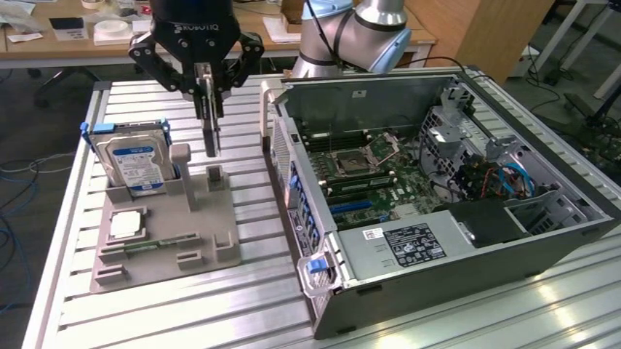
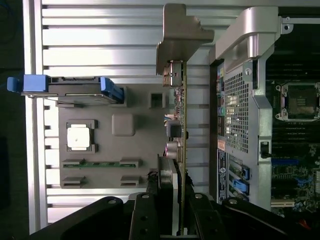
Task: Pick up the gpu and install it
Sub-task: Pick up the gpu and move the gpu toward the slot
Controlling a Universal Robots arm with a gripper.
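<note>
Pincer (image 1: 206,89) clamps thin, flat gpu (image 1: 211,134) edge-on.

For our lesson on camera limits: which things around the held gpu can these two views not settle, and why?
gpu: faces unseen, edge-on in both views; its top is hidden inside the pincer.
Hard drive: label hidden in wrist view, seen edge-on.
Arm: cut off by exterior view's top edge.

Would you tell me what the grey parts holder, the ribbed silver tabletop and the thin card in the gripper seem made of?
Matte grey parts holder: probably plastic, uniform and dull. Ribbed silver tabletop: likely aluminium, with bright reflective slats. Thin dark gpu card, clamped in the gripper: circuit board laminate with a silvery metal bracket.
</note>
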